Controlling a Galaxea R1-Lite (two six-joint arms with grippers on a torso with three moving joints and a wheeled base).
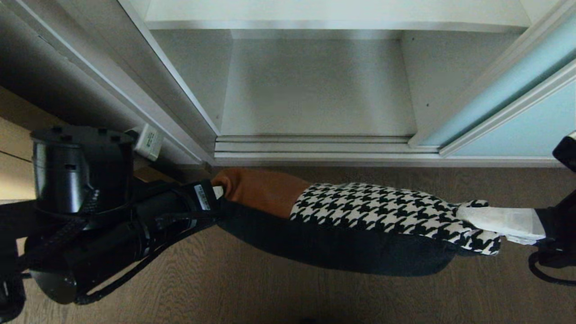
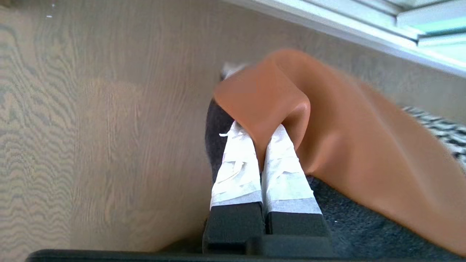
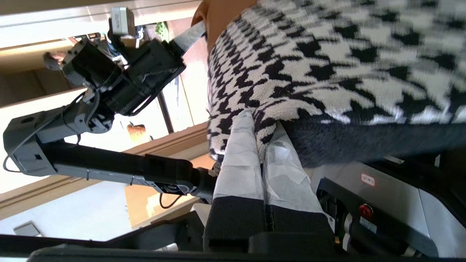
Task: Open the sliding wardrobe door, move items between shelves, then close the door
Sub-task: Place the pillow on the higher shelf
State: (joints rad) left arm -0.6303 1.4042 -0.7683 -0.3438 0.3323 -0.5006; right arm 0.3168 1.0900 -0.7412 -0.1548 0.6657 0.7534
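The cushion (image 1: 360, 211) hangs level between my two grippers above the wooden floor, in front of the wardrobe. It has a rust-brown end, a houndstooth top and a black underside. My left gripper (image 1: 218, 192) is shut on the brown corner (image 2: 260, 109). The houndstooth corner (image 3: 255, 120) is pinched in my right gripper (image 1: 468, 215), which is also shut. The sliding wardrobe door (image 1: 517, 121), pale aqua glass in a silvery frame, stands pushed to the right. That leaves the bottom shelf (image 1: 315, 99) open and bare, with another white shelf (image 1: 333, 20) above it.
The wardrobe's floor track (image 1: 315, 150) runs along the opening's front edge. A white adapter (image 1: 148, 141) sits by the left frame. My left arm's dark joint housing (image 1: 76, 171) fills the near left. In the right wrist view my left arm (image 3: 109, 109) and the robot's base (image 3: 386, 196) show.
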